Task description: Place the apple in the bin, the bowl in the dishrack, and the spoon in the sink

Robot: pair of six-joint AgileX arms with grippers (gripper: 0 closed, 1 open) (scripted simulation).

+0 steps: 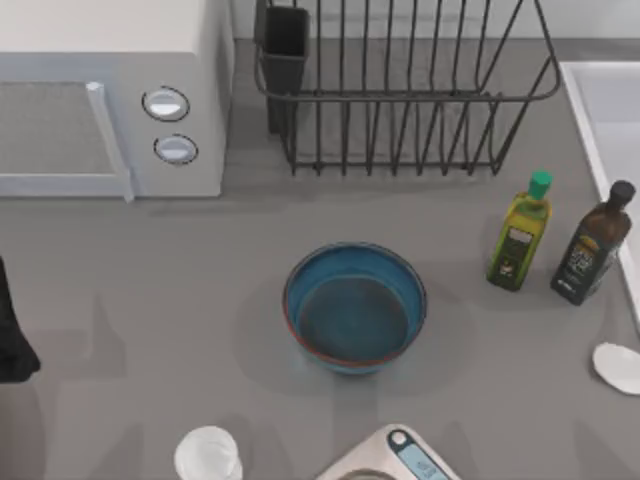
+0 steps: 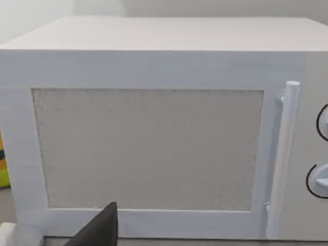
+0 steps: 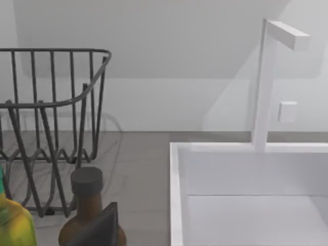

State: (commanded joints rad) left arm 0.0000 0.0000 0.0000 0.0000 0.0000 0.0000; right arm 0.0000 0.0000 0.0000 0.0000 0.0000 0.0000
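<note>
The blue bowl (image 1: 355, 308) stands upright in the middle of the table with nothing in it. Behind it is the black wire dishrack (image 1: 400, 95), with its dark cup (image 1: 284, 45) at the back-left corner; the rack (image 3: 51, 128) also appears in the right wrist view. The white oval end of the spoon (image 1: 617, 367) lies at the right edge, just in front of the sink (image 1: 610, 120). The sink basin (image 3: 246, 195) and its faucet (image 3: 266, 82) are in the right wrist view. The apple and the bin are out of view. My left arm (image 1: 12, 335) sits at the left edge, far from the bowl.
A white microwave (image 1: 110, 100) fills the back left and faces the left wrist camera (image 2: 154, 143). A green-capped oil bottle (image 1: 520, 235) and a dark bottle (image 1: 592, 245) stand right of the bowl. A translucent cup (image 1: 208, 455) and a scale (image 1: 395, 458) sit at the front edge.
</note>
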